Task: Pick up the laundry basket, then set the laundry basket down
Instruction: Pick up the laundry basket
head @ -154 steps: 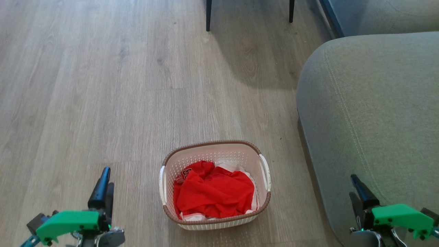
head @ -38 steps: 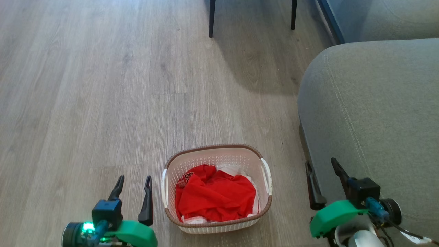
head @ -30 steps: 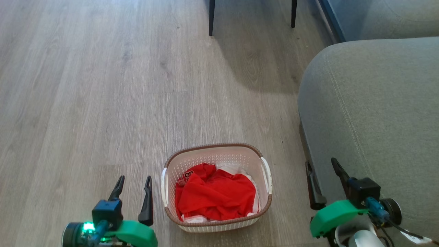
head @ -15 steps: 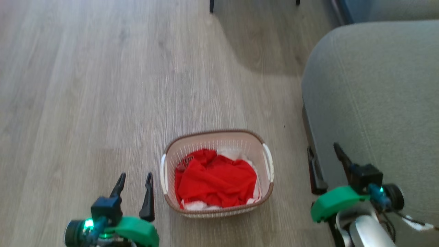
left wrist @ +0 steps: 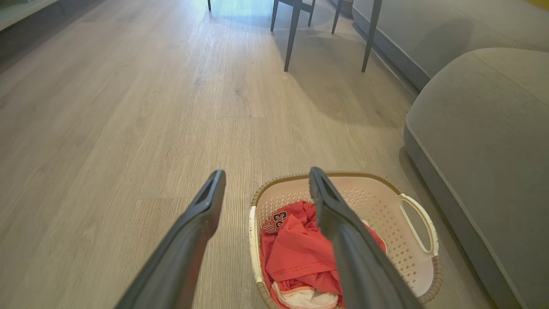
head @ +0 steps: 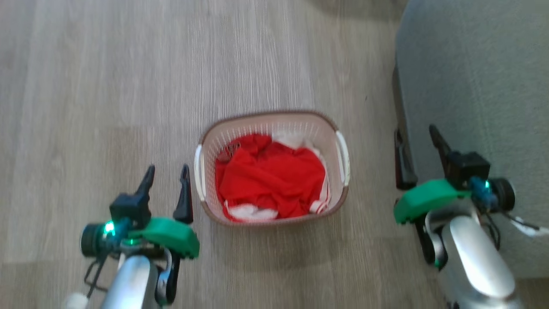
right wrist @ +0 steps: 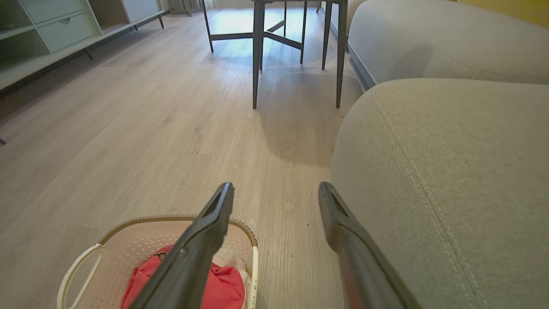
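Laundry basket (head: 268, 124) sits on the floor (head: 107, 86) with a red garment (head: 270, 176) inside, between the two hands. Left hand (head: 167, 168) is just beside its left side, fingers spread, empty. Right hand (head: 415, 131) is near its right side against the sofa (head: 472, 64), also spread, empty. Head view is motion-blurred; both wrist views crop the basket's near edge.
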